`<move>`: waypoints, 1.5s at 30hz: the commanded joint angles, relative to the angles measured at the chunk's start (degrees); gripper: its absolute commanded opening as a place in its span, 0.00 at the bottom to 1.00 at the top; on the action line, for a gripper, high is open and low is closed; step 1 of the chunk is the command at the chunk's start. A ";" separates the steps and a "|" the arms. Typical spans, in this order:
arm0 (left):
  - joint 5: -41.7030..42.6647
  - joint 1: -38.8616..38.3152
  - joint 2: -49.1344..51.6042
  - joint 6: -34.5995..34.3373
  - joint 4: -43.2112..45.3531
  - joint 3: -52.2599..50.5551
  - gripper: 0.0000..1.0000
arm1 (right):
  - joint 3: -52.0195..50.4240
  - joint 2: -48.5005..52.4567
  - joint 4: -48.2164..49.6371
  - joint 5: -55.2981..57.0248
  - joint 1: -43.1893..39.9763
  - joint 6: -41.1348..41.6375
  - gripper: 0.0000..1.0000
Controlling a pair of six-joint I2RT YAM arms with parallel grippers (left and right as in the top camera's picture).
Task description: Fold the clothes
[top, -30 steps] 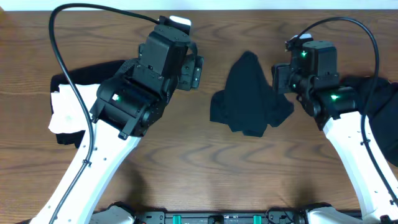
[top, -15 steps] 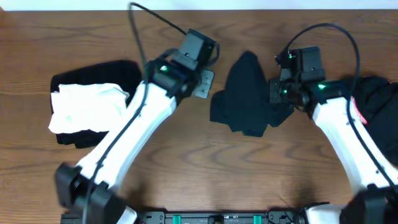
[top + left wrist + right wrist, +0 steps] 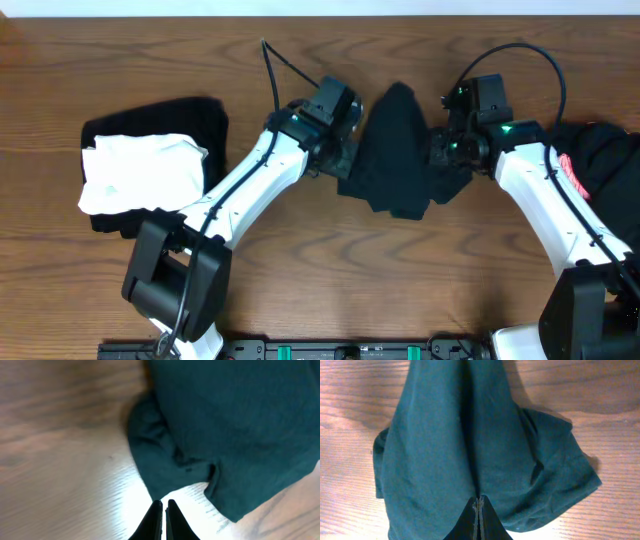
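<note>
A dark green garment (image 3: 398, 165) lies crumpled on the wooden table (image 3: 320, 270), between my two arms. In the left wrist view the left gripper (image 3: 163, 503) is shut, its tips empty above the garment's (image 3: 225, 425) lower hem where the cloth tapers toward them. Overhead, that left gripper (image 3: 346, 158) is at the garment's left edge. My right gripper (image 3: 479, 498) is shut and empty above the garment (image 3: 445, 445), with creases running up from its tips. From above, the right gripper (image 3: 441, 152) is at the garment's right side.
A folded white garment (image 3: 140, 175) lies on a folded black one (image 3: 195, 115) at the table's left. A dark heap of clothes (image 3: 605, 165) with a pink streak lies at the right edge, beside my right arm. Bare wood fills the front of the table.
Both arms reached in and down toward the green garment, the left one stretching far to the right. Both grippers went from open to shut above the cloth's edges.
</note>
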 commanded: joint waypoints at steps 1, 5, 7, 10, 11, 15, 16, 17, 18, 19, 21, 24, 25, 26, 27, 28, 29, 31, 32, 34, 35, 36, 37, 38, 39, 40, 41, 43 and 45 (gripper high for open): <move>3.76 0.24 0.46 -0.09 4.72 -4.96 0.06 | -0.02 -0.04 -0.02 -0.48 -0.57 1.44 0.01; 3.76 0.24 0.98 -0.07 11.65 -9.46 0.07 | -0.02 -0.04 0.09 -0.52 -0.33 1.44 0.01; 3.74 0.24 1.90 0.37 14.27 -10.82 0.06 | -0.02 -0.04 0.04 -0.85 -0.35 1.42 0.01; 4.13 0.24 4.20 0.42 16.17 -11.26 0.06 | -0.02 -0.04 -0.02 -2.93 -0.35 1.36 0.01; 4.66 0.24 5.09 0.79 16.63 -11.26 0.06 | -0.02 -0.04 -0.02 -3.72 -0.35 1.18 0.01; 6.51 0.24 9.29 1.40 18.60 -11.26 0.06 | -0.02 -0.04 -0.07 -4.96 -0.35 -0.37 0.01; 6.47 0.24 10.14 1.42 18.71 -11.26 0.06 | -0.02 -0.04 -0.13 -4.96 -0.35 -0.81 0.01; 6.47 0.26 10.84 1.40 18.69 -11.26 0.06 | -0.02 -0.04 -0.28 -4.96 -0.35 -1.03 0.01; 6.45 0.26 11.30 1.42 18.53 -11.26 0.06 | -0.02 -0.04 -0.35 -4.96 -0.35 -1.22 0.01; 6.43 0.26 11.58 1.42 18.25 -11.26 0.06 | -0.02 -0.04 -0.46 -4.87 -0.35 -1.25 0.01; 5.05 0.42 11.67 1.33 16.68 -11.26 0.06 | -0.02 -0.04 -0.48 -4.26 -0.35 -1.42 0.01; -0.70 1.29 11.58 -2.58 12.11 -11.19 0.06 | -0.02 -0.02 -0.50 -2.73 -0.35 -1.38 0.01; -2.82 1.86 11.56 -4.02 10.01 -11.19 0.06 | -0.04 0.00 -0.50 -2.27 -0.35 -1.38 0.01; -4.68 2.51 11.58 -5.57 7.82 -11.19 0.06 | -0.04 0.02 -0.50 -1.75 -0.35 -1.40 0.02; -6.25 3.39 11.54 -7.23 5.29 -11.19 0.06 | -0.04 0.09 -0.48 -1.31 -0.35 -1.40 0.01; -7.17 4.39 11.52 -8.39 2.93 -11.19 0.06 | -0.04 0.20 -0.44 -1.22 -0.35 -1.42 0.01; -7.37 5.16 11.52 -8.96 1.29 -11.19 0.06 | -0.04 0.35 -0.42 -0.94 -0.35 -1.40 0.02; -7.34 7.56 11.52 -10.43 -2.86 -11.19 0.06 | -0.20 1.16 0.00 0.09 -0.24 -1.40 0.02; -7.32 8.72 11.50 -11.23 -4.72 -11.19 0.06 | -0.37 1.68 0.26 0.48 -0.15 -1.38 0.02; -7.30 10.71 11.50 -12.00 -7.45 -11.19 0.06 | -0.66 3.19 0.87 0.68 0.02 -1.40 0.01; -7.32 11.72 11.41 -12.13 -8.81 -11.19 0.06 | -0.72 4.57 1.09 0.66 0.15 -1.38 0.01; -7.32 12.66 11.32 -12.13 -9.90 -11.19 0.06 | -0.72 5.66 1.18 0.63 0.28 -1.38 0.01; -7.32 13.38 11.21 -12.13 -10.73 -11.19 0.06 | -0.72 7.08 1.33 0.63 0.44 -1.40 0.01; -7.30 14.08 11.04 -12.13 -11.43 -11.19 0.06 | -0.72 8.35 1.53 0.42 0.63 -1.44 0.01; -7.30 14.56 10.86 -12.13 -11.89 -11.19 0.06 | -0.72 9.51 1.81 0.04 0.83 -1.92 0.01; -7.30 14.95 10.60 -12.13 -12.20 -11.19 0.06 | -0.72 10.73 2.45 -1.90 1.18 -3.87 0.02; -7.30 15.17 10.23 -12.09 -12.24 -11.19 0.06 | -0.72 12.26 3.63 -6.38 1.77 -8.37 0.02; -7.30 15.19 9.62 -12.09 -12.22 -11.19 0.06 | -0.72 13.88 4.70 -11.32 2.73 -12.83 0.02; -7.30 15.10 8.81 -12.09 -12.13 -11.19 0.06 | -0.72 15.34 5.35 -12.22 4.07 -13.44 0.02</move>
